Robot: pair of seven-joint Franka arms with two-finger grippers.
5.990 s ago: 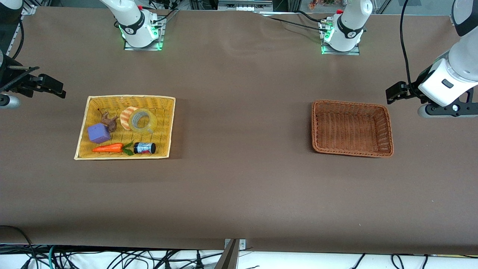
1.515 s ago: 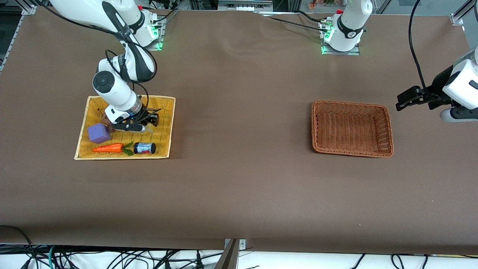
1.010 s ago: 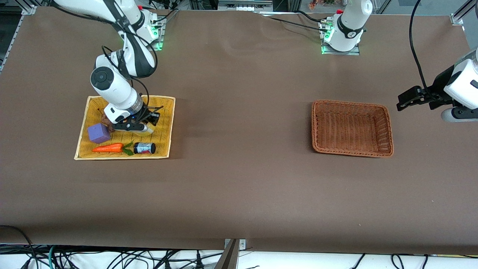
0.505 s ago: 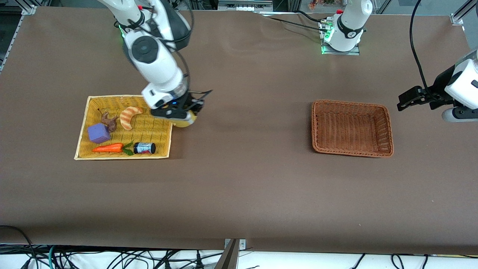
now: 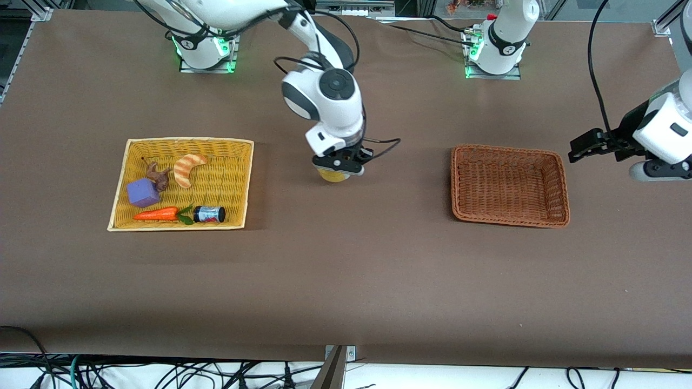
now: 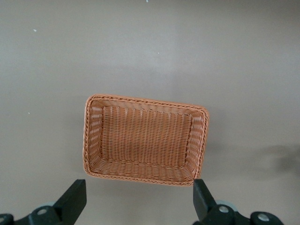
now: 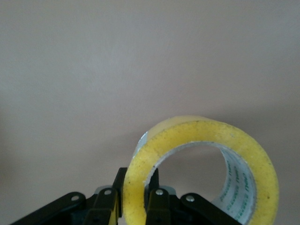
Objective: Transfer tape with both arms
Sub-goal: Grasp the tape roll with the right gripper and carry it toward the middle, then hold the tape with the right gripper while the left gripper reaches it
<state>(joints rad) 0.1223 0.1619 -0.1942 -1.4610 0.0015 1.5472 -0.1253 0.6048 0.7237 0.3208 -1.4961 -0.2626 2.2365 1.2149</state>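
My right gripper (image 5: 339,164) is shut on the yellowish tape roll (image 5: 334,175) and holds it over the bare middle of the table, between the yellow tray (image 5: 238,186) and the brown basket (image 5: 562,186). In the right wrist view the roll (image 7: 201,138) lies roughly flat, its wall pinched between the two fingers (image 7: 114,188). My left gripper (image 5: 583,145) waits in the air beside the brown basket, toward the left arm's end of the table. In the left wrist view its fingers (image 6: 72,200) stand wide apart with nothing between them, and the brown basket (image 6: 92,136) lies below, with nothing in it.
The yellow tray holds an orange-striped croissant toy (image 5: 187,167), a brown figure (image 5: 157,174), a purple cube (image 5: 142,193), a carrot (image 5: 157,214) and a small dark jar (image 5: 210,214). The table's front edge runs low in the front view.
My right gripper closed on the tape in the yellow tray, lifted it out and carried it toward the table's middle. The left gripper has barely shifted.
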